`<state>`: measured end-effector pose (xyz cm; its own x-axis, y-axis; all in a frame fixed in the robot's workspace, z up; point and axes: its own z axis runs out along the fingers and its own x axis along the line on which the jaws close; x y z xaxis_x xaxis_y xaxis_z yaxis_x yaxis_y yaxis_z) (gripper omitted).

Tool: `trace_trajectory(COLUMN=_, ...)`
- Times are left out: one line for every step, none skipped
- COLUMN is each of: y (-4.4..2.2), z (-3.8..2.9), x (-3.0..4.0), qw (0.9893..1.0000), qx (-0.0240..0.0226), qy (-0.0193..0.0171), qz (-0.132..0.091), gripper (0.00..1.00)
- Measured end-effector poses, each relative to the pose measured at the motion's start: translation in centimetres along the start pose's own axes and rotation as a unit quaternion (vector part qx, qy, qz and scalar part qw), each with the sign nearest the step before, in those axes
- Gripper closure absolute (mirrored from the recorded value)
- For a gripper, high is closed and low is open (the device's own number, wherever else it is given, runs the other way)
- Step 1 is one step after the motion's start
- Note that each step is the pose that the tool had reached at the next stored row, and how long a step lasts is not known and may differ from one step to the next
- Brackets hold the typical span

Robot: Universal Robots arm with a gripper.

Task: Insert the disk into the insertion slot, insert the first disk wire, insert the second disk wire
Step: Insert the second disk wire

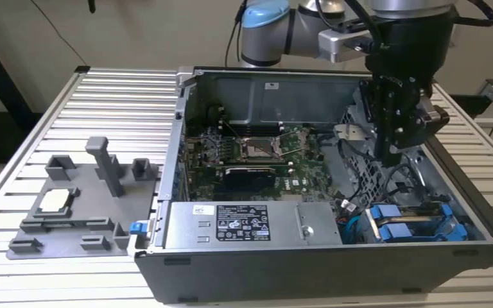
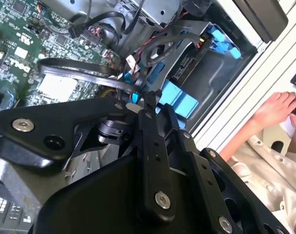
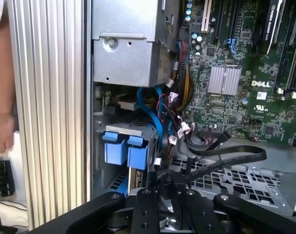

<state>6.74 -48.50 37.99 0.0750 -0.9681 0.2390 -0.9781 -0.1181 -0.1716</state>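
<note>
Hanging over perforated grey bracket [image 3: 240, 180]: black gripper [image 1: 392, 157]; blue-plastic-framed disk [image 1: 405, 224] nearby.

The power-supply box [image 1: 315, 226] bears a printed label [image 1: 242, 222] whose small print cannot be made out.

Flat disk [image 1: 394, 224] in a bright blue frame, lying inside the grey metal insertion slot [image 1: 426, 217]. Down in the front corner of the black case [image 1: 315, 269], on the exterior view's right. Two blue handle tabs [image 3: 123, 148] side by side, sticking out of the slot's open end.
</note>
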Motion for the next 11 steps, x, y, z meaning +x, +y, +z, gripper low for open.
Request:
trace_trajectory(y=0.12, z=0.00, x=-0.04, qw=1.0000, qx=0.0020, qy=0.0001, qz=-0.001, gripper=0.74)
trace_trajectory(y=0.27, z=-0.02, x=-0.07, qw=1.0000, qx=0.0035, qy=0.0001, qz=-0.001, gripper=0.74)
trace_trajectory(y=0.41, z=-0.05, x=-0.10, qw=1.0000, qx=0.0044, qy=0.0001, qz=-0.001, gripper=0.74)
trace_trajectory(y=0.54, z=-0.07, x=-0.13, qw=1.0000, qx=0.0053, qy=0.0002, qz=-0.002, gripper=0.74)
trace_trajectory(y=0.65, z=-0.08, x=-0.16, qw=1.0000, qx=0.0063, qy=0.0002, qz=-0.001, gripper=0.74)
trace_trajectory(y=0.72, z=-0.09, x=-0.16, qw=1.0000, qx=0.0070, qy=0.0002, qz=-0.001, gripper=0.74)
trace_trajectory(y=0.76, z=-0.10, x=-0.16, qw=1.0000, qx=0.0074, qy=0.0003, qz=-0.002, gripper=0.74)
trace_trajectory(y=0.77, z=-0.10, x=-0.17, qw=1.0000, qx=0.0075, qy=0.0002, qz=-0.002, gripper=0.74)
trace_trajectory(y=0.77, z=-0.10, x=-0.18, qw=1.0000, qx=0.0078, qy=0.0002, qz=-0.002, gripper=0.74)
trace_trajectory(y=0.77, z=-0.10, x=-0.18, qw=1.0000, qx=0.0084, qy=0.0001, qz=-0.003, gripper=0.74)
trace_trajectory(y=0.78, z=-0.09, x=-0.18, qw=0.9999, qx=0.0099, qy=0.0001, qz=-0.003, gripper=0.74)
